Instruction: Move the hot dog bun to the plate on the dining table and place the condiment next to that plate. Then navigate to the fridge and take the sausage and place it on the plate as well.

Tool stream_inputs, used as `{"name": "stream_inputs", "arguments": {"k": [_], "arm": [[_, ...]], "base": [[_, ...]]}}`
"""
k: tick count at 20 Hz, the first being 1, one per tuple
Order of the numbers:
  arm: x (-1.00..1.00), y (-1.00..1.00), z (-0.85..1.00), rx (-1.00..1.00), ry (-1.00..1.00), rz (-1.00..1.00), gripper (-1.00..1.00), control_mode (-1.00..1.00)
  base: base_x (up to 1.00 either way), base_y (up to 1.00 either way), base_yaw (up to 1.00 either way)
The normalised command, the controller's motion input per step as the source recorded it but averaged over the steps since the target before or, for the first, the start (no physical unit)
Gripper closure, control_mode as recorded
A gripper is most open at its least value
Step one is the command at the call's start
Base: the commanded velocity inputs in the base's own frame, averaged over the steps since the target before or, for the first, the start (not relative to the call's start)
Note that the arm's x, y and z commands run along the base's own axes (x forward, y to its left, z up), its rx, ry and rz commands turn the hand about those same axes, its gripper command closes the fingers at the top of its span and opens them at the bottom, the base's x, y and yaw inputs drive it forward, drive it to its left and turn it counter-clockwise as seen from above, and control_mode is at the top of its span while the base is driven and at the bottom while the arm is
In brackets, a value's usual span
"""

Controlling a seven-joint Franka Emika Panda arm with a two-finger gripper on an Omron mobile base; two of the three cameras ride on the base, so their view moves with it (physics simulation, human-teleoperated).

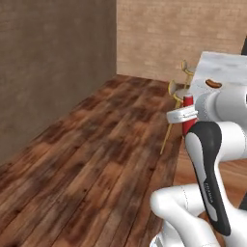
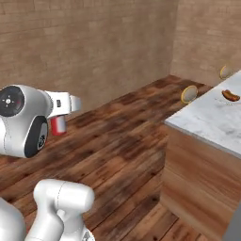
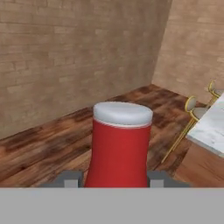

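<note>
My gripper [image 3: 111, 180] is shut on the condiment [image 3: 119, 146], a red bottle with a white cap that stands upright between the two dark fingers [image 3: 70, 179]. The base views show the same red bottle [image 1: 187, 115] [image 2: 58, 125] held at the white hand, above the wood floor and short of the dining table [image 1: 226, 67] [image 2: 212, 117]. The orange-brown hot dog bun [image 1: 212, 83] [image 2: 230, 95] lies on the marble top. I cannot make out the plate under it against the pale marble.
Yellow-framed stools [image 1: 176, 91] [image 2: 189, 94] [image 3: 192, 105] stand along the table's left side. Brick walls [image 1: 58, 62] close off the left and the far end. Open wood floor [image 1: 96, 159] stretches between me and the table.
</note>
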Motion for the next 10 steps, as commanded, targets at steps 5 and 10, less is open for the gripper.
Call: {"name": "stream_inputs", "arguments": {"k": [5,10], "arm": [[0.0,0.0,0.0,0.0,0.0,0.0,1.0,1.0],[0.0,0.0,0.0,0.0,0.0,0.0,1.0,1.0]], "base": [[1.0,0.66,-0.65],[1.0,0.72,-0.65]]}}
